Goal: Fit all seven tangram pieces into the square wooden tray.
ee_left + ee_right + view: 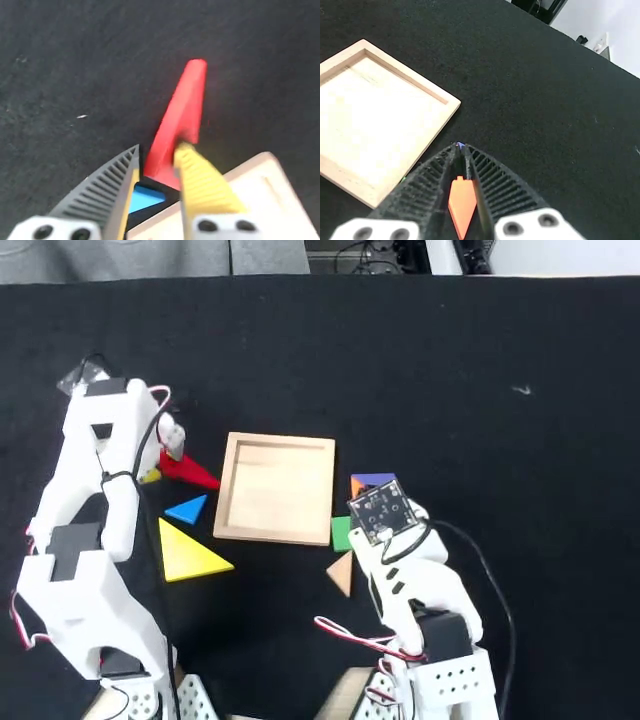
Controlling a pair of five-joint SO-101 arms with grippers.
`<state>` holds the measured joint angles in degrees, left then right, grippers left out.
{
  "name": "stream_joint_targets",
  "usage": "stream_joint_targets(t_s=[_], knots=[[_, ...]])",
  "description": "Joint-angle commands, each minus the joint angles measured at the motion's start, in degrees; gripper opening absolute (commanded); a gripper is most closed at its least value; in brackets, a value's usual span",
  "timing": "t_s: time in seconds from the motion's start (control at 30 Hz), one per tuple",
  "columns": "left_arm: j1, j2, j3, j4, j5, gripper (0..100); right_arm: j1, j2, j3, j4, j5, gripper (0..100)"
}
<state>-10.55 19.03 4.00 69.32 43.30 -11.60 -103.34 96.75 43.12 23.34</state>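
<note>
The square wooden tray (275,488) lies mid-table with nothing in it. My left gripper (172,445) (160,150) stands by the tray's left side, closing on a red piece (188,470) (185,100) that is tilted off the cloth. Below its fingers lie a blue triangle (187,508) (142,196) and the tray's corner (260,180). My right gripper (366,490) (460,150) is at the tray's (380,115) right side, its fingers closed above an orange piece (356,483) (461,200). A purple piece (379,479) peeks out just past the tips.
A large yellow triangle (188,552) lies left of the tray. A green piece (342,532) and a tan triangle (342,572) lie near its lower right corner. The black cloth stretches far back and right.
</note>
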Motion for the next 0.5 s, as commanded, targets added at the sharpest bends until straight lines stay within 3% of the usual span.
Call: stream_joint_targets(t_s=[0.0,0.47], knots=[[0.92,-1.67,-4.35,-0.79,0.18,9,1.23,-4.26,-0.22,0.18,0.35,1.2],[4.18,5.8,-5.58,-6.77,0.26,9,1.23,-4.26,-0.22,0.18,0.35,1.2]])
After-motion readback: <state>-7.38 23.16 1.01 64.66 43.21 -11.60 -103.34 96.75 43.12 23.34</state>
